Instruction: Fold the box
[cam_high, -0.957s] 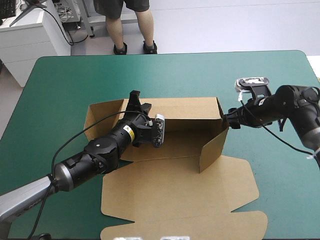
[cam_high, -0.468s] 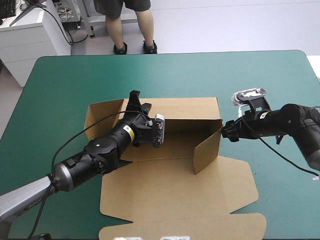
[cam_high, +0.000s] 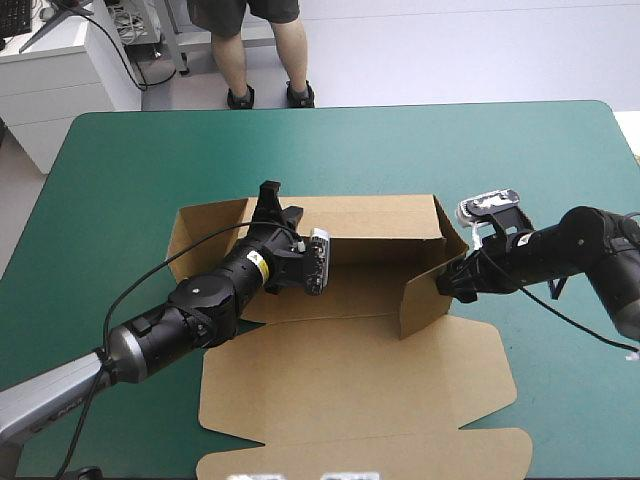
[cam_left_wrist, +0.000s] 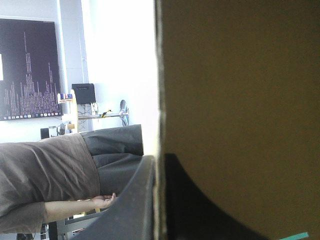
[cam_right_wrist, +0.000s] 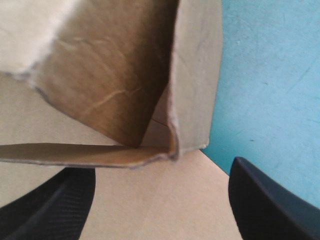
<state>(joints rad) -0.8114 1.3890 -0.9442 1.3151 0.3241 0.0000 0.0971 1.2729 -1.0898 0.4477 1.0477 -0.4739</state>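
Item 1, left arm (cam_high: 190, 310): enters from 8 o'clock in the high view and stretches low over the table (cam_high: 120, 180) toward 1 o'clock, wrist rolled on its side. Left gripper (cam_high: 268, 203) sits astride the top edge of the box's far wall (cam_high: 350, 215). In the left wrist view the left gripper (cam_left_wrist: 159, 157) is pinched tight on that board, one black finger (cam_left_wrist: 130, 200) on each face with the sheet's cut edge between them. Board fills half of that view, so the tray's inside is hidden.

Item 2, box (cam_high: 350, 370): brown corrugated board, matte, with raw cut edges, at the centre of the teal-green cover. Far wall stands upright at 12 o'clock. The left end flap (cam_high: 195, 228) splays outward at 9 o'clock. The lid (cam_high: 340, 400) lies flat toward 6 o'clock, scalloped at its corners, its near edge cut off.

Item 3, right arm (cam_high: 585, 245): reaches in from 3 o'clock, bent downward at the wrist. Right gripper (cam_high: 447, 282) is at the outside of the raised right side flap (cam_high: 425, 295), which angles inward; its tips are hard to make out there. In the right wrist view the right gripper (cam_right_wrist: 165, 167) stands spread wide, the flap's corner (cam_right_wrist: 192, 90) ahead and nothing clasped
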